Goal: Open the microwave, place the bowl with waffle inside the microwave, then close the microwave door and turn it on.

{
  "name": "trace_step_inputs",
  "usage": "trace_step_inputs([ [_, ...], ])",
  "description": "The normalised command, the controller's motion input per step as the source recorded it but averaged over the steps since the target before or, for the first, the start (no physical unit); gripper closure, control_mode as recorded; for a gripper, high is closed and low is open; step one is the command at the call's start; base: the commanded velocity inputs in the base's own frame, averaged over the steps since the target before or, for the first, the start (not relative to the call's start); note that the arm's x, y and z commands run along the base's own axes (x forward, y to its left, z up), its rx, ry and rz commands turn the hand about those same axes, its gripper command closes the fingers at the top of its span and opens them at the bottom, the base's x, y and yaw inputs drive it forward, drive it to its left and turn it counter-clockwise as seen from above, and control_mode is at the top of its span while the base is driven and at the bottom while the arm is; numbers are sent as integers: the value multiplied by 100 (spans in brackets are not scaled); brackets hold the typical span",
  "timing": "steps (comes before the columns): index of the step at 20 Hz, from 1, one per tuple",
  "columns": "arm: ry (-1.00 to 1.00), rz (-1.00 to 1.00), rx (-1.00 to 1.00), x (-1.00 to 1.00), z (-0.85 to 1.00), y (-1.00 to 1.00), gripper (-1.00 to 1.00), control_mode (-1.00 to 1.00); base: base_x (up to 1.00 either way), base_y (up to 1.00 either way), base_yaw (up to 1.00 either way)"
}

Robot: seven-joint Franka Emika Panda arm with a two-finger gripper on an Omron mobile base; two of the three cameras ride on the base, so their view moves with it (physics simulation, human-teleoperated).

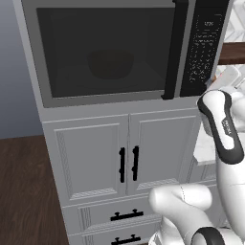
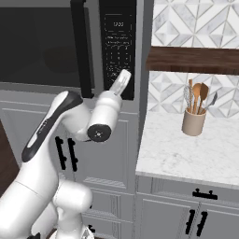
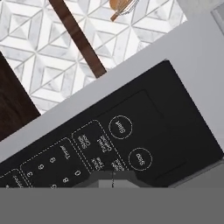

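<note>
The microwave (image 1: pixel 112 101) is built into the grey cabinet, and the microwave door (image 1: pixel 105 48) is closed, its black bar handle (image 1: pixel 174 48) beside the keypad panel (image 1: pixel 203 48). Behind the dark glass, the bowl with waffle (image 1: pixel 111 64) shows dimly inside. My gripper (image 2: pixel 125 75) is shut with nothing in it and points at the lower part of the keypad (image 2: pixel 119 42). In the hand view its closed tips (image 3: pixel 112 183) sit just below the round Start button (image 3: pixel 120 127) and Stop button (image 3: pixel 140 159), very near the panel; I cannot tell if they touch it.
Grey panelled cabinet doors (image 1: pixel 129 158) and drawers lie under the microwave. To the right, a marble counter (image 2: pixel 186 154) carries a beige cup of wooden utensils (image 2: pixel 193 119), under a dark wooden shelf (image 2: pixel 191 59) on the tiled wall.
</note>
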Motion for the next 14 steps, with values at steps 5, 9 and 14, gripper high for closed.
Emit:
trace_step_inputs([
  [5,0,0,0,33,0,-20,100,-100,0,0,0],
  [9,0,0,0,56,0,-8,100,-100,0,0,0],
  [14,0,0,0,53,-5,0,100,-100,0,0,0],
])
